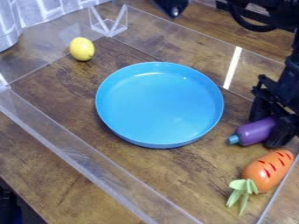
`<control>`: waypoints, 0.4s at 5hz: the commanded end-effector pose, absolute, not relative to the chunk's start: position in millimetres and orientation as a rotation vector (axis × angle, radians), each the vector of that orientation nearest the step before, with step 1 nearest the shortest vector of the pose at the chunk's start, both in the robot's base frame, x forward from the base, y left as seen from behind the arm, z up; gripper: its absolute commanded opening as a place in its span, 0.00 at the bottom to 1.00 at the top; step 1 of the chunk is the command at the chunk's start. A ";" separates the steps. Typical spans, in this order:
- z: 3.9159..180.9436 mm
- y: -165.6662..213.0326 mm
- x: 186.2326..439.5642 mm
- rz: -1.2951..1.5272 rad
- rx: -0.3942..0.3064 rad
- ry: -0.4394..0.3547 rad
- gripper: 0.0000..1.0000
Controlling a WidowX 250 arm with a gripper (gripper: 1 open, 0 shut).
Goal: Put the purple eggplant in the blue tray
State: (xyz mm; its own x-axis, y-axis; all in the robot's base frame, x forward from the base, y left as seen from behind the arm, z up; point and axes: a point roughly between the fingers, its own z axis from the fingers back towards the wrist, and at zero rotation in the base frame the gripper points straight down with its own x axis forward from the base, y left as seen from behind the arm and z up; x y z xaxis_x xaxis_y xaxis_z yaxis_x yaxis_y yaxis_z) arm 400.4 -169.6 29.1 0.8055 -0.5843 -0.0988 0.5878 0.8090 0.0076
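The purple eggplant lies on the wooden table just right of the blue tray, its bluish stem cap pointing toward the tray's rim. My black gripper comes straight down over the eggplant's right end, and its fingers are shut on the purple body. The fingertips are partly hidden behind the eggplant and the frame's right edge. The blue tray is wide, round and has nothing in it.
An orange carrot with green leaves lies near the front right corner, just below the eggplant. A yellow lemon sits at the back left. Clear acrylic walls border the table.
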 end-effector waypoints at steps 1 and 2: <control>52.7 -171.5 408.6 -0.637 0.039 0.042 0.00; 51.9 -172.4 409.6 -0.647 0.042 0.053 0.00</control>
State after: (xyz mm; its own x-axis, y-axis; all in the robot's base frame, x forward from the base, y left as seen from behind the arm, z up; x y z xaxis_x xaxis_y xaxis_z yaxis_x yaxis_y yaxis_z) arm 402.7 -170.2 29.0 0.7905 -0.6000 -0.1226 0.6052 0.7961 0.0063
